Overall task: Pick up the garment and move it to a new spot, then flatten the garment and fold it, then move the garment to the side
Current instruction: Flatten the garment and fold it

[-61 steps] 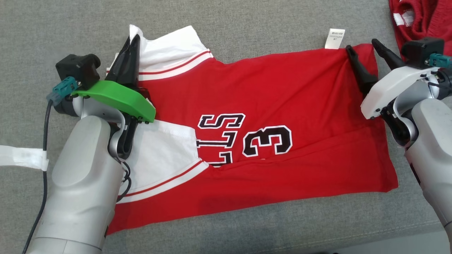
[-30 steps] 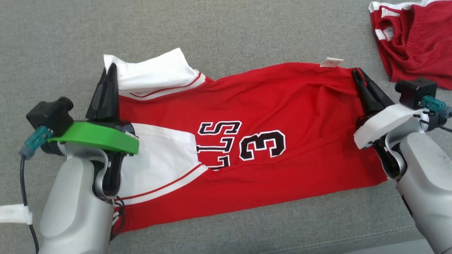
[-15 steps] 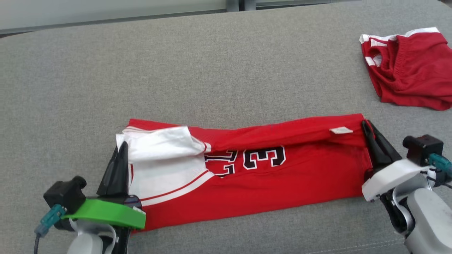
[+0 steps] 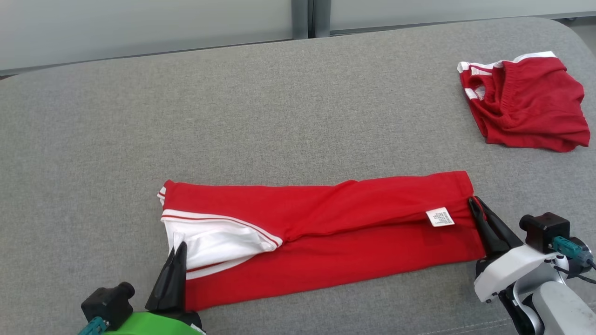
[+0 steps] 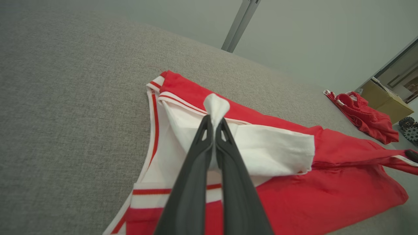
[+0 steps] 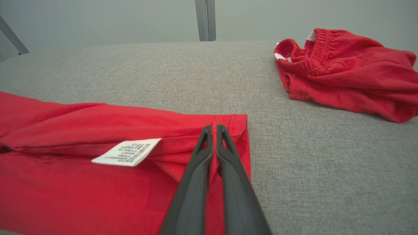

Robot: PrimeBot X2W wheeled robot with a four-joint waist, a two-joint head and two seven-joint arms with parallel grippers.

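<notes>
Across the near part of the grey desk [image 4: 260,116] lies the red jersey [image 4: 335,251], doubled lengthwise into a band, each end pinched, seemingly so the fold lands even: left gripper [image 4: 180,246] fingers [image 5: 192,176] closed on its white sleeve [image 4: 219,239], right gripper [image 4: 474,202] fingers [image 6: 196,176] closed on its hem corner [image 6: 238,130].
</notes>
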